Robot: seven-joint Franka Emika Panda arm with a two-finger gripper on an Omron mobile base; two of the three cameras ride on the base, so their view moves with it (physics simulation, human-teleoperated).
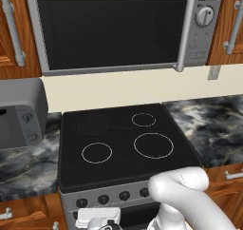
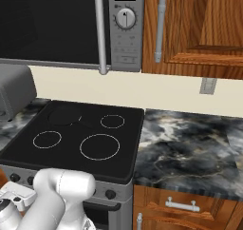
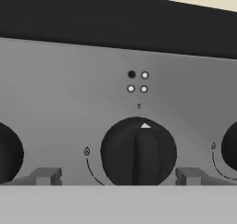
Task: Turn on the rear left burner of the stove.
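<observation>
I count one stove (image 1: 124, 169) with four burner marks: three white rings, one rear left burner (image 1: 93, 125); four front knobs in the left base view; one microwave (image 1: 114, 27); one toaster (image 1: 21, 112).

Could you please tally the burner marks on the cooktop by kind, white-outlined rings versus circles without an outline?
White-outlined rings: 3 (small rear right ring, front left ring, large front right ring)
Faint dark-grey circle without outline: 1 (rear left burner)
Total: 4 burner marks on the stove
</observation>
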